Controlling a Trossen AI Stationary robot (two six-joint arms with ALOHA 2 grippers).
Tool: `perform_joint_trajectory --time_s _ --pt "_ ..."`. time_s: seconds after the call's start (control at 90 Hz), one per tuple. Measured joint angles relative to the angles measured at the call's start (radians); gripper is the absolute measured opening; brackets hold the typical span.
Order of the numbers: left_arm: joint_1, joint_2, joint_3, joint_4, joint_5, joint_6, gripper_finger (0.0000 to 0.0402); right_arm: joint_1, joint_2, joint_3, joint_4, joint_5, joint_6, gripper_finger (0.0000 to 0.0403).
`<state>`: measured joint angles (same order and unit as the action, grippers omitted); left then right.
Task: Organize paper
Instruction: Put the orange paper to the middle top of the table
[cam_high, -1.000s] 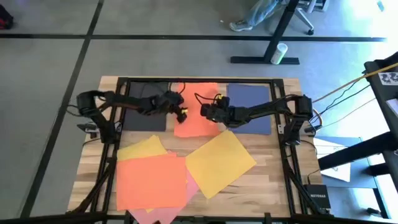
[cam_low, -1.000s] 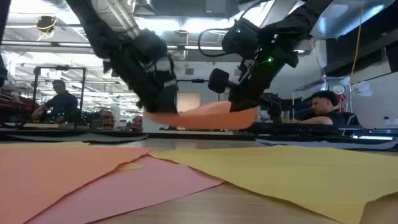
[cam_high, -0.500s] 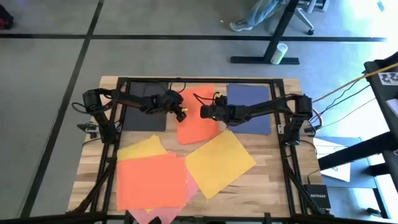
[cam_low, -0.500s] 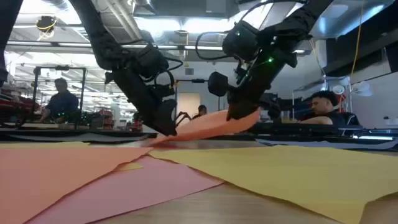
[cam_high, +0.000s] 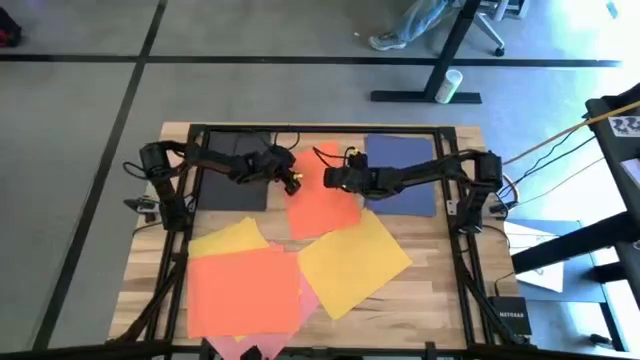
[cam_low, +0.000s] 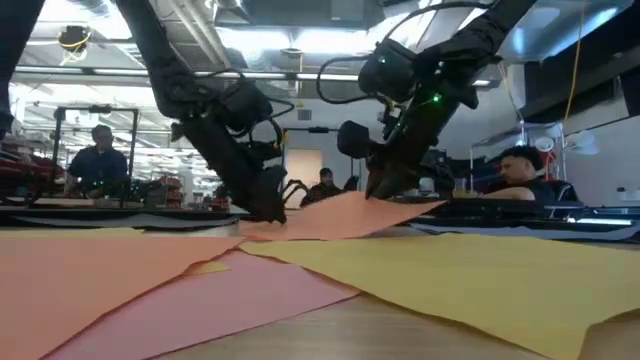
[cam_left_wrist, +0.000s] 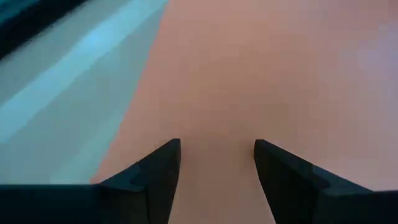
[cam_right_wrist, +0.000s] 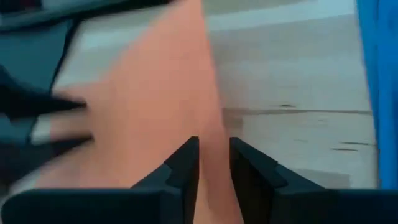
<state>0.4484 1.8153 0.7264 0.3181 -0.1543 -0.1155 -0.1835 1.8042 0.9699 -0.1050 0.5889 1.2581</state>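
Wooden table (cam_high: 440, 290): right tool (cam_right_wrist: 214, 163) clamps orange-red sheet (cam_high: 322, 180); left tool (cam_left_wrist: 216, 163) apart above it.

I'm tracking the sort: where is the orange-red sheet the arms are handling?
High view: orange-red sheet lies at the table's far middle, between the black sheet and navy sheet.

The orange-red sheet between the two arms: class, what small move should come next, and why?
Probably the right end effector should open. It pinches the orange-red sheet by its edge, one side raised off the table. The left end effector is already open over the sheet.
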Motion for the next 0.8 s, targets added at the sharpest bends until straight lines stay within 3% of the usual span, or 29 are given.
perform_joint_trajectory --time_s 0.122,0.222,0.433,0.578,0.656,0.8 --pt "0.0 0.04 0.002 0.046 -0.001 -0.002 0.0191 -0.013 0.0 0.0 -0.001 -0.006 0.043 0.0076" --pt "-0.004 0.019 0.0 0.036 0.043 -0.013 0.0191 -0.029 0.0 0.0 -0.009 -0.116 0.023 0.0076" --pt "-0.066 -0.187 -0.005 -0.042 0.08 0.021 0.0192 0.013 0.0 0.0 -0.004 -0.251 -0.484 0.0076" --pt "-0.144 -0.384 -0.005 -0.21 0.07 0.04 0.0191 0.05 0.0 0.0 -0.025 -0.4 -0.649 0.0076" --pt "-0.194 -0.472 -0.004 -0.302 0.071 0.024 0.0191 0.073 0.0 0.0 -0.025 -0.428 -0.744 0.0076" --pt "-0.285 -0.509 -0.005 -0.43 -0.009 -0.037 0.0191 0.079 0.0 0.0 -0.026 -0.444 -0.832 0.0076"
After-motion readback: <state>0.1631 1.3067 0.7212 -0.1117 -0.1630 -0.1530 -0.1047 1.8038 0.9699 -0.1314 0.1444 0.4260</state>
